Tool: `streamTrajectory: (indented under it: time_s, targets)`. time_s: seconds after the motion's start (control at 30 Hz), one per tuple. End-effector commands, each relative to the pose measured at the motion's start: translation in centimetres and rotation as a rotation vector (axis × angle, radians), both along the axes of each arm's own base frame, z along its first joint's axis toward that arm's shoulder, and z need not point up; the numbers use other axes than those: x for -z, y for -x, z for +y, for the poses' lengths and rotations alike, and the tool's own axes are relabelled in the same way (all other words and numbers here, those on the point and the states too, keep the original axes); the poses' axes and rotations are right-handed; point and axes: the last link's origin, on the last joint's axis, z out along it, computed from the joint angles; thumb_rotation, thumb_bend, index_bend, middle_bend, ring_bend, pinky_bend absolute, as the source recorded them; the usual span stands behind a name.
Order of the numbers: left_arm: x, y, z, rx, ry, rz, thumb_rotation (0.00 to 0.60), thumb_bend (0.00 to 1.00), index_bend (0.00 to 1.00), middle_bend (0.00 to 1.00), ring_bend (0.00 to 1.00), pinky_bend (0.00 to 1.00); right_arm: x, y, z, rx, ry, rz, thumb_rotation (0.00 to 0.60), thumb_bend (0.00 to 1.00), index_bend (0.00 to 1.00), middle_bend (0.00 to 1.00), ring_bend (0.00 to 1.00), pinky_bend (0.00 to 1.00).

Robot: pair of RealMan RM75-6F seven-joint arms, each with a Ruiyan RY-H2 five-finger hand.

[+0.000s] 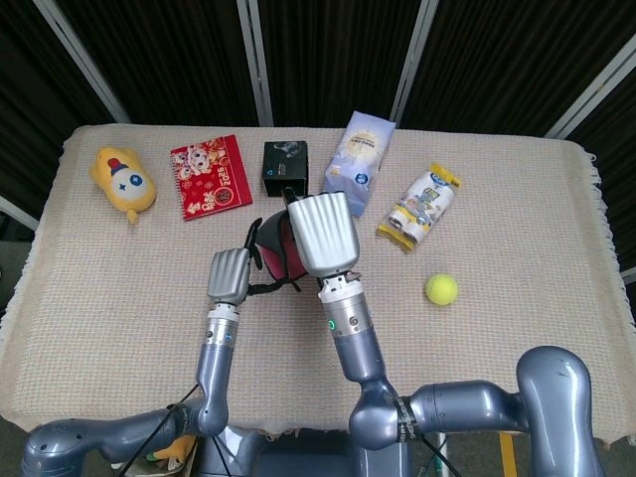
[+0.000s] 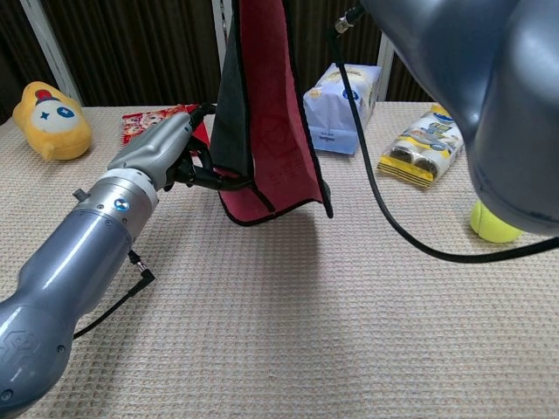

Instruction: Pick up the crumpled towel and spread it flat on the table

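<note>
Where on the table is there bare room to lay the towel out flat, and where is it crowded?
The near half of the table is bare cloth, from under the hanging towel to the front edge, bordered right by the tennis ball. The far edge is crowded: plush toy, red booklet, black box, two snack packs.
</note>
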Motion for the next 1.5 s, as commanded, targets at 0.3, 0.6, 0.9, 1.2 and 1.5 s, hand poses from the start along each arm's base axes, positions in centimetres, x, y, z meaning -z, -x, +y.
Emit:
streamTrajectory:
  time_s: [0.3,0.6,0.9,1.2,1.5]
  targets:
    - [0.2,-0.7,-0.4,0.034,0.005,-0.01,0.6,0.0,0.0,0.58,0.63,0.78,0.2,0.1,0.0,0.004,-0.006,-0.002,0.6,0.61,0.72,1.0,1.0,0.95]
    - [1.0,-1.2,0.2,0.039,-0.024,-0.006,0.6,0.02,0.0,0.59,0.64,0.79,0.4,0.1,0.3,-0.006,-0.016,-0.003,0.6,0.61,0.72,1.0,1.0,0.95]
    - [0.6,-0.3,0.5,0.038,-0.071,0.0,0.6,0.24,0.0,0.6,0.65,0.79,-0.1,0.4,0.2,0.004,-0.006,-0.007,0.6,0.62,0.72,1.0,1.0,0.95]
    - [-1.3,1.9,1.7,0.017,-0.118,0.017,0.6,0.26,0.0,0.61,0.65,0.79,-0.2,0.7,0.1,0.013,-0.007,-0.01,0.6,0.62,0.72,1.0,1.0,0.95]
    - [-1.8,2.5,2.2,0.008,-0.125,0.018,0.6,0.3,0.04,0.62,0.67,0.79,-0.2,0.6,0.3,0.009,-0.002,-0.007,0.6,0.62,0.72,1.0,1.0,0.95]
